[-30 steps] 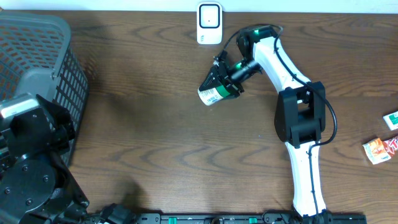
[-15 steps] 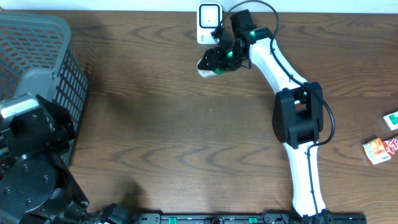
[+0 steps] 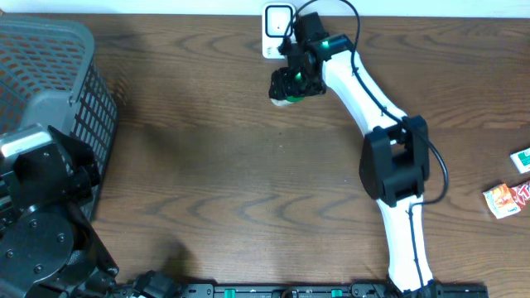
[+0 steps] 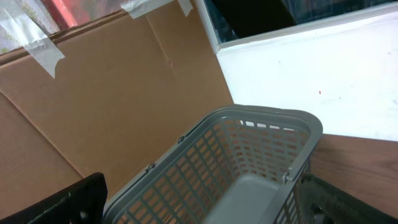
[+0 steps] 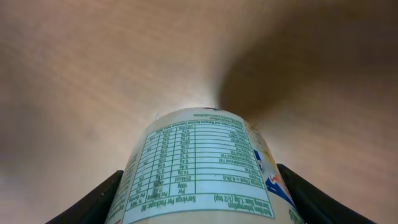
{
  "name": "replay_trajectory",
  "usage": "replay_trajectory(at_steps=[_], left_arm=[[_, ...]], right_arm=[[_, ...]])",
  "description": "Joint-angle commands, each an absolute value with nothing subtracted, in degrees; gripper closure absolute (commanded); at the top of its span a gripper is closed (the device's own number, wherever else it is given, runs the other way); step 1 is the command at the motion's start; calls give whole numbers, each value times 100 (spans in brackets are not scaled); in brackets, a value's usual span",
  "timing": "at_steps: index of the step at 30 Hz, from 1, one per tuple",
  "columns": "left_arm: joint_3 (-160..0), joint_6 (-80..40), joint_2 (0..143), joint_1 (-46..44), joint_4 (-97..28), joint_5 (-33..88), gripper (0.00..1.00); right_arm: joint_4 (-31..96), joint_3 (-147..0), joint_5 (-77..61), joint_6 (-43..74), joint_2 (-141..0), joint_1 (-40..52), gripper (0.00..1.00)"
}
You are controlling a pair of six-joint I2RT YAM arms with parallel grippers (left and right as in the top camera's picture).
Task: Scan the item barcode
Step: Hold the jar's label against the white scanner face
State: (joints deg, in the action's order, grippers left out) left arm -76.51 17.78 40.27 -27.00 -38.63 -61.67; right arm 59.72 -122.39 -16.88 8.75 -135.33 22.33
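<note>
Where the right end effector [image 3: 287,85] grips — cylindrical labelled bottle [image 5: 202,168], wood-grain table [image 3: 207,165].

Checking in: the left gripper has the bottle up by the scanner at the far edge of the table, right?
Not quite. It is the right gripper that has the bottle, up by the scanner at the far edge of the table. The overhead view shows this, and the right wrist view shows the bottle between that gripper's fingers.
</note>
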Motion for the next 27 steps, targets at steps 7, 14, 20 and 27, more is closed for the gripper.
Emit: replay_trajectory(at_steps=[7,14,20,27], left_arm=[[-7655,1723,4001,-2681,-3857,-6219,2],[-7655,1723,4001,-2681,-3857,-6219,2],[-7655,1723,4001,-2681,-3857,-6219,2],[-7655,1723,4003,-2681,-3857,-6219,2]], right_arm=[[7432,-12296,-655,816,-11769,2692,61],[8359,-12293,-60,1199,-10702,3144,63],[9319,-12293,1264,1940,-9756,3905,61],[8871,-12287,2779,2368,-8906,4871,61]])
